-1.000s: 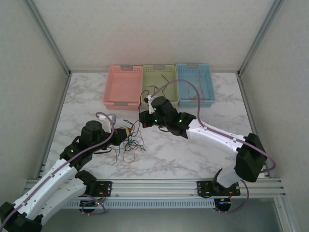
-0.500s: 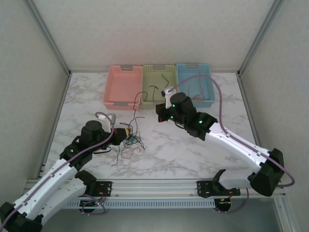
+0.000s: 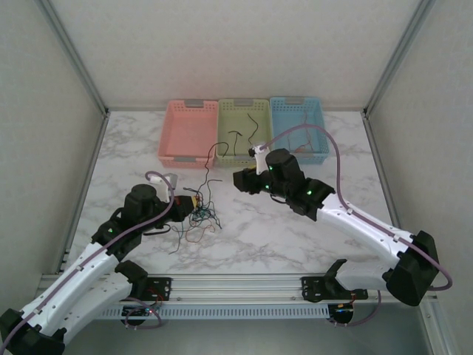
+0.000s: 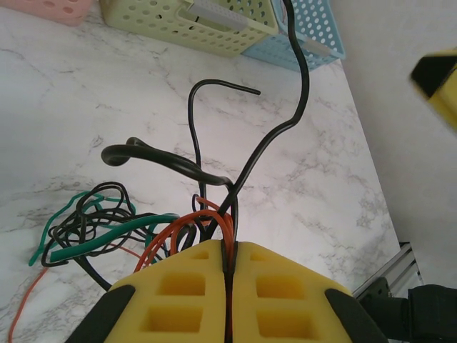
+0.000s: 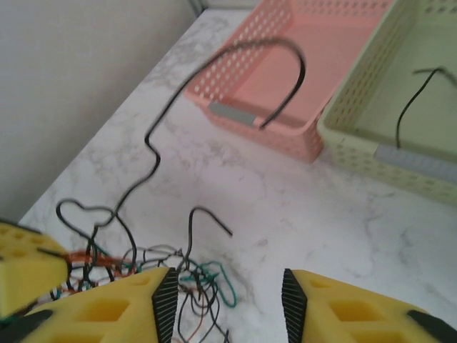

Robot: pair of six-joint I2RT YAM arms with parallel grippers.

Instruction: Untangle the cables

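**Item: cables, partly sorted.**

- **Clump** [image 3: 201, 218]: red, green and black cables are knotted together on the table [image 3: 266, 237], at about 8 o'clock from its centre. Several strands in it trail loose.
- **Left gripper** [image 4: 230, 251]: the fingers are pressed together on red and black strands at the clump's 9 o'clock edge, and the pads all but meet.
- **Black strand** [image 5: 153, 136]: it rises from the clamped bundle, arches toward 12 o'clock and ends in a hook near the pink basket [image 3: 191, 104]. It is judged to be half drawn out, its lower end not yet freed.
- **Right gripper** [image 5: 225, 300]: the fingers are parted with nothing between them. It is held at about 2 o'clock from the clump, short of the baskets.
- **Green basket** [image 3: 244, 103]: it sits at 12 o'clock on the table, and at least two black cables [image 3: 236, 137] lie inside, judged already separated.
- **Blue basket** [image 3: 295, 101]: it sits at 1 o'clock, and thin cable can be seen inside past the arm.

**Progress:** a few cables are done. Most are judged left to do, the clump being largely intact.
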